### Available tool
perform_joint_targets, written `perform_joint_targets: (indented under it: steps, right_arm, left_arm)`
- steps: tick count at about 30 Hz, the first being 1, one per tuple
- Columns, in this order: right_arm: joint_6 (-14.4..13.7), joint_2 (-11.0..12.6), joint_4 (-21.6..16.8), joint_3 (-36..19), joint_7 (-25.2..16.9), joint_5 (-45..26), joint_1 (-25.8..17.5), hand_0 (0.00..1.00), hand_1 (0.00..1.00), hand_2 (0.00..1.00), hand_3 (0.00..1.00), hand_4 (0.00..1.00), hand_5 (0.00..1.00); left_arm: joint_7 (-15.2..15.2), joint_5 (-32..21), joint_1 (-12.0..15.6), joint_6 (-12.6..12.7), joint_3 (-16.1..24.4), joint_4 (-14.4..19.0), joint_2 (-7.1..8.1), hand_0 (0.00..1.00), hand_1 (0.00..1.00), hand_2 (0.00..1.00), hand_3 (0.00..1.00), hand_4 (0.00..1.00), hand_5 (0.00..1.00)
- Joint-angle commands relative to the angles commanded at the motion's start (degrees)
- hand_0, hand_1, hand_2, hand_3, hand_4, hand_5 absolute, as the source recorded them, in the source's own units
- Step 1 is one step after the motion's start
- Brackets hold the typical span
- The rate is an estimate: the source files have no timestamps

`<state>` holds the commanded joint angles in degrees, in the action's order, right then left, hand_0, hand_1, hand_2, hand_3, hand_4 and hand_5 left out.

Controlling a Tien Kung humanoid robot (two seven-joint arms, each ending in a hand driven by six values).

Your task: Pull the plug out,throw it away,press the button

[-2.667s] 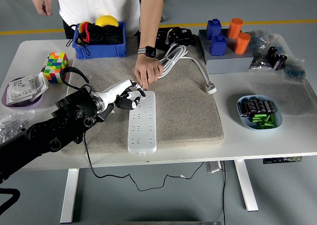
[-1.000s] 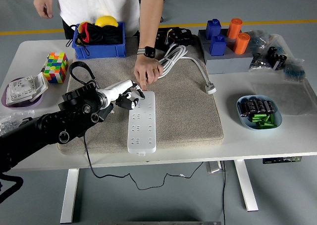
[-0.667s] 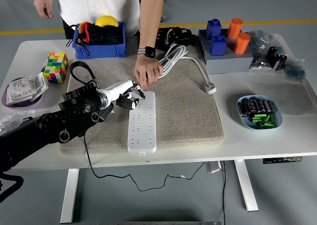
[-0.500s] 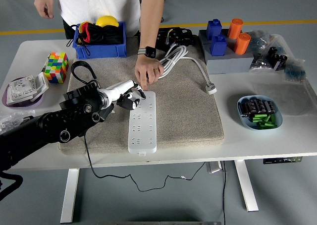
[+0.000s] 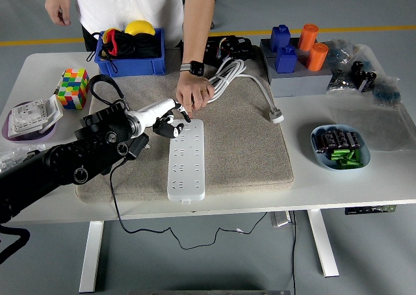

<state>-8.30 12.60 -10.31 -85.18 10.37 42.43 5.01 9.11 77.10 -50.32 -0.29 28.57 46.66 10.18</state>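
My left hand [image 5: 168,123] has shifted a little since a moment ago, fingers curled on the black plug [image 5: 162,130], now just off the strip's [image 5: 186,160] far-left corner: plug seems out.

Hidden, cropped and unreadable parts of the scene

The person [image 5: 130,2] at the top of the frame is cut off above the chest by the upper edge; the left arm [image 5: 58,168] runs out of the lower left corner; whether the left hand [image 5: 166,121] holds anything in its curled dark fingertips is too small to tell, and the far end of the power strip [image 5: 186,158] is partly covered by that hand and the person's hand [image 5: 194,93]; the contents of the blue bowl [image 5: 322,155] at right are too small to identify
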Motion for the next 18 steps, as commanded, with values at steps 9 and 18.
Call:
perform_joint_targets:
  steps: [9,18]
  right_arm:
    - [0.06,-0.15,0.0,-0.15,-0.06,0.04,-0.03,0.748,0.659,0.647,0.615,0.661,0.48]
    - [0.12,-0.18,0.0,-0.72,0.14,0.35,-0.12,0.748,0.66,0.647,0.615,0.661,0.48]
  left_arm:
    - [-1.42,4.45,4.17,0.66,12.82,5.03,1.96,0.018,0.002,0.002,0.615,0.432,0.002]
    - [-3.98,9.84,11.56,0.71,31.55,9.2,4.78,0.266,0.243,0.285,0.65,0.531,0.002]
